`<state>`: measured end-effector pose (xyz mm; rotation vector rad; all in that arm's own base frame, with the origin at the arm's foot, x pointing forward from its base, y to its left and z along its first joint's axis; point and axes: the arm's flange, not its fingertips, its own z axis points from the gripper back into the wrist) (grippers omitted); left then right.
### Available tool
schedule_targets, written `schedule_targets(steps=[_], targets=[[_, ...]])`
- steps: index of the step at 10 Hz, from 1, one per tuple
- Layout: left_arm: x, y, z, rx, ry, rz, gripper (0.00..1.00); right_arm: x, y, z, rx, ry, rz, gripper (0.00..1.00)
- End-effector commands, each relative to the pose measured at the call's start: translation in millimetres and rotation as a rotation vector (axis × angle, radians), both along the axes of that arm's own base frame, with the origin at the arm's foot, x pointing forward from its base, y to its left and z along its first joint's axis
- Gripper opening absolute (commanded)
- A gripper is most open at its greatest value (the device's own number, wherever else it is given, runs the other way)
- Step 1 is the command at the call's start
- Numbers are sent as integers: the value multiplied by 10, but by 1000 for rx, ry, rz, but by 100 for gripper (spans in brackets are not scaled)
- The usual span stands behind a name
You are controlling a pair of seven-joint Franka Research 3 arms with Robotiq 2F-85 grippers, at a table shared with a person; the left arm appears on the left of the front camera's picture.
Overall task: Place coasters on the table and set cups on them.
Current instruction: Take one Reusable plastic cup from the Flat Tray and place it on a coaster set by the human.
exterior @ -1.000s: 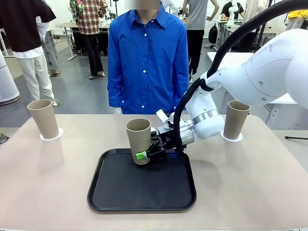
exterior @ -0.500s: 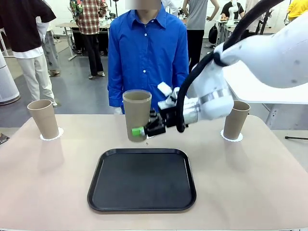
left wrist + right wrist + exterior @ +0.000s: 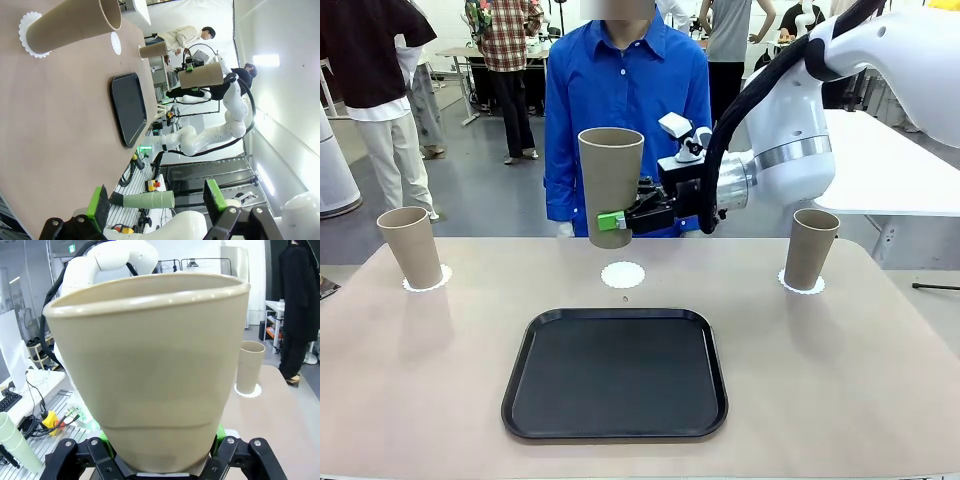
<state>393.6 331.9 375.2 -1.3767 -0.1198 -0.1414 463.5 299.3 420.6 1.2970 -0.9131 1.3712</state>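
Nearest to us on the table (image 3: 880, 400) lies the black tray (image 3: 615, 375), its surface bare. Just beyond its far edge we see a coaster (image 3: 623, 274) lying flat on the tabletop with nothing on it.

Above that coaster, in the air, our right gripper (image 3: 620, 220) holds a cup (image 3: 611, 186) upright, rim up. Its green pads clamp the cup's lower part from both sides, and the cup's base hangs well clear of the table. In the right wrist view the same cup (image 3: 155, 370) sits between the jaws, which press against its base on either side.

Farther out to the left, near the table's edge, a second cup (image 3: 410, 247) stands on its coaster (image 3: 427, 281), upright. On the right, a third cup (image 3: 812, 249) stands upright on another coaster (image 3: 802, 285).

In the left wrist view our left gripper (image 3: 155, 200) has its jaws spread wide apart with nothing between them. That view shows the left-hand cup (image 3: 75, 25) on its coaster (image 3: 27, 32), the tray (image 3: 127, 107), and, farther off, the held cup (image 3: 202, 76) in the other arm's grip.

Across the table a person in a blue shirt (image 3: 625, 110) stands facing us.
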Motion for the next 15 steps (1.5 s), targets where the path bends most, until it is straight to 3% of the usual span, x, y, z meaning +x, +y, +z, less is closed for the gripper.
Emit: schedule_targets(steps=[1,2,3,6,10,13,15], targets=[[-20,-4,22,1,-2,4,100,-4,31,-93,6,-5,12,0],[-20,-4,22,1,-2,4,100,-4,31,-93,6,-5,12,0],[-20,-4,22,1,-2,4,100,-1,15,-48,-1,4,4,81],[-20,-4,22,1,-2,4,100,819,-55,-416,4,58,-59,81],[-20,-4,22,1,-2,4,100,1655,4,-774,-86,31,74,81],[-20,-4,22,1,-2,4,100,1901,18,-836,-89,29,93,81],[-20,-4,22,1,-2,4,100,1762,-9,-889,-88,6,71,81]])
